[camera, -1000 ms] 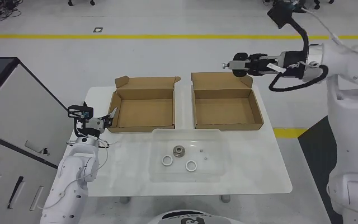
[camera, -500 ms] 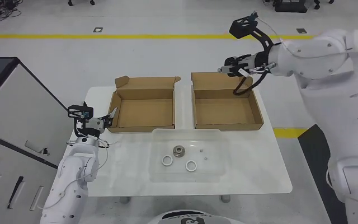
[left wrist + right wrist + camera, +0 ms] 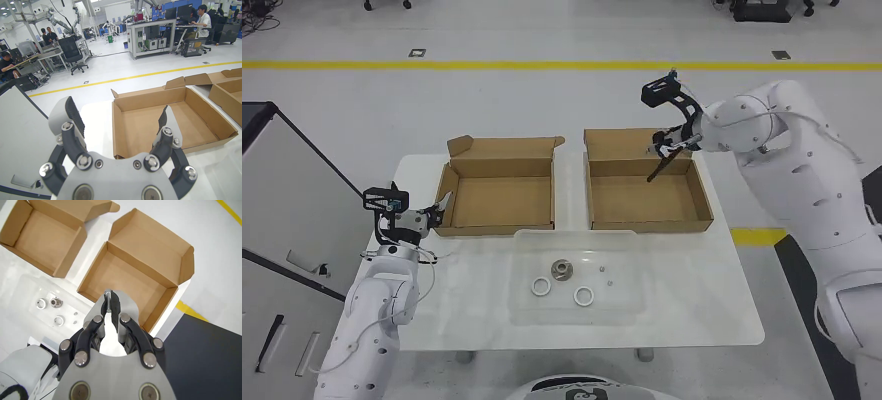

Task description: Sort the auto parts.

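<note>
Our right claw [image 3: 110,300] pinches a bolt [image 3: 108,294] above the right box [image 3: 136,265], ready, we judge, to drop it in; our left claw [image 3: 117,103] hangs wide open by the left box [image 3: 149,94].

Beneath the right claw [image 3: 109,300], closed on a threaded bolt [image 3: 107,295], the right cardboard box [image 3: 141,266] stands open-topped with a bare floor, ringed by upright walls and a raised back flap. Just ahead of the spread left claw [image 3: 117,104], the left cardboard box [image 3: 151,100] presents its side wall. Bare table [image 3: 208,170] runs alongside.
</note>
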`<move>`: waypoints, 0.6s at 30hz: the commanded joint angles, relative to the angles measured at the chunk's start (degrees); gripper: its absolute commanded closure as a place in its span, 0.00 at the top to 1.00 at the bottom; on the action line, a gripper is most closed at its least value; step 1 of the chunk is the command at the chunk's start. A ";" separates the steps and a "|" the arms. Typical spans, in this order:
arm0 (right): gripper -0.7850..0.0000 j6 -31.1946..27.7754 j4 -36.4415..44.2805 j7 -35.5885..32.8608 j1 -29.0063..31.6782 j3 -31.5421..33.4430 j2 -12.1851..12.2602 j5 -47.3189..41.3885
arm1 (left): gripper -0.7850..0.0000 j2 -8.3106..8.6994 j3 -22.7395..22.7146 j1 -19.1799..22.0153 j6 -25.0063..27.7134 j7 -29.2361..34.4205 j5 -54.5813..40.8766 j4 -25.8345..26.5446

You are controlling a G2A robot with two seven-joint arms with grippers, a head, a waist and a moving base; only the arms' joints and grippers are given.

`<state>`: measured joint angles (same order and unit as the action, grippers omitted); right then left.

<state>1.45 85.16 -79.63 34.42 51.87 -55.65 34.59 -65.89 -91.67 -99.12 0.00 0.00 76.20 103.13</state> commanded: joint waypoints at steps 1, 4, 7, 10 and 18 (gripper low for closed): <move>0.00 -0.16 -2.14 0.12 -0.18 -0.99 -0.23 0.88 | 1.00 0.00 0.00 0.00 0.00 0.00 0.00 0.00; 0.00 -0.27 -5.40 0.39 -0.56 -2.51 -0.69 2.15 | 1.00 0.00 0.00 0.00 0.00 0.00 0.00 0.00; 0.00 0.14 -8.20 1.03 -0.68 -3.90 -1.17 3.30 | 1.00 0.00 0.00 0.00 0.00 0.00 0.00 0.00; 0.00 0.08 -11.44 1.48 -0.87 -5.29 -1.61 4.97 | 1.00 0.00 0.00 0.00 0.00 0.00 0.00 0.00; 0.00 -0.11 -20.96 4.33 -1.34 -8.33 -3.32 5.85 | 1.00 0.00 0.00 0.00 0.00 0.00 0.00 0.00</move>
<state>1.32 65.14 -75.44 33.13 43.85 -58.79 40.39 -65.89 -91.67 -99.12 0.00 0.00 76.20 103.13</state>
